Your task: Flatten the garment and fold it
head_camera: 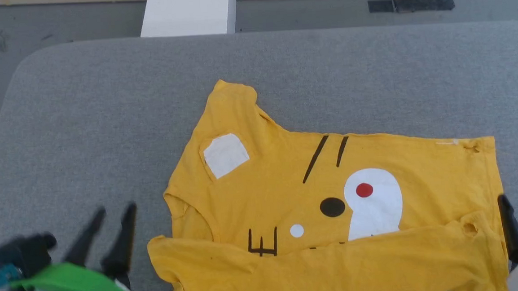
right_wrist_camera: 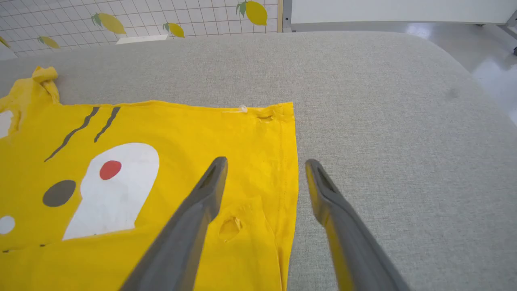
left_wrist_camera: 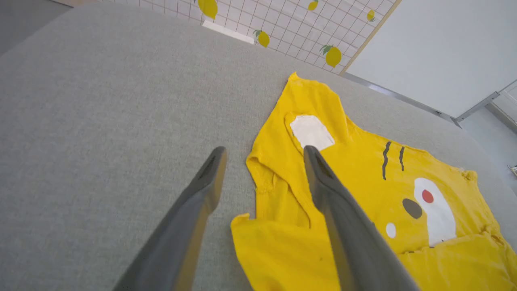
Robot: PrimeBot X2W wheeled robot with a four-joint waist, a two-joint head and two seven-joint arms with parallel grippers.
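Observation:
The garment (head_camera: 288, 179) is a yellow T-shirt with a cartoon face print, lying sideways on the grey table (head_camera: 103, 105). Its near long edge is folded up over the lower part of the print. One sleeve points to the far left. Small holes show near the hem at the right. My left gripper (head_camera: 114, 213) hovers open just left of the shirt's collar end, nothing between its fingers. In the left wrist view the garment (left_wrist_camera: 363, 182) lies right of the open left gripper (left_wrist_camera: 262, 151). My right gripper (right_wrist_camera: 264, 161) is open above the hem edge of the garment (right_wrist_camera: 161, 129), holding nothing.
A white box (head_camera: 188, 10) stands on the floor beyond the table's far edge. A tiled wall with lemon prints (left_wrist_camera: 282, 24) shows behind the table. Bare grey surface lies left, right and beyond the shirt.

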